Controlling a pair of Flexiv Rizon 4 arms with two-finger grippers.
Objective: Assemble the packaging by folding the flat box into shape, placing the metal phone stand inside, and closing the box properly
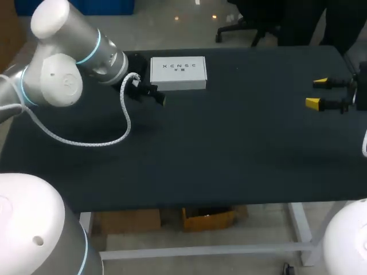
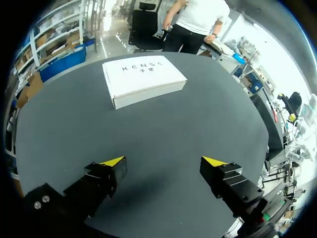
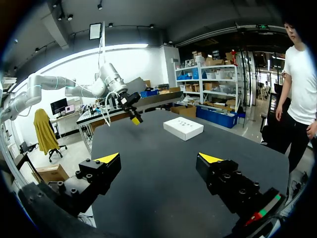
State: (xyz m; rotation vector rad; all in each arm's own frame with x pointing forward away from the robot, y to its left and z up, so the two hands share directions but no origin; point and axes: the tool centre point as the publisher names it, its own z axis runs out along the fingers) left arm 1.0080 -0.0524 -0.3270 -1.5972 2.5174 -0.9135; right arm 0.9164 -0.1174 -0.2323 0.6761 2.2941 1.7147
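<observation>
Where the white box rests, the table is matte black

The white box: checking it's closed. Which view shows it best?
The left wrist view: the white box lies near, top and front side showing, lid flat. The head view shows mainly its top; the right wrist view shows it small, far off.

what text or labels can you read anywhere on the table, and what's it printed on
white box, lid: one line of spaced dark letters, too blurred to quote reliably.
Under that line: two smaller characters, too small to read.
table: no print visible.
</observation>
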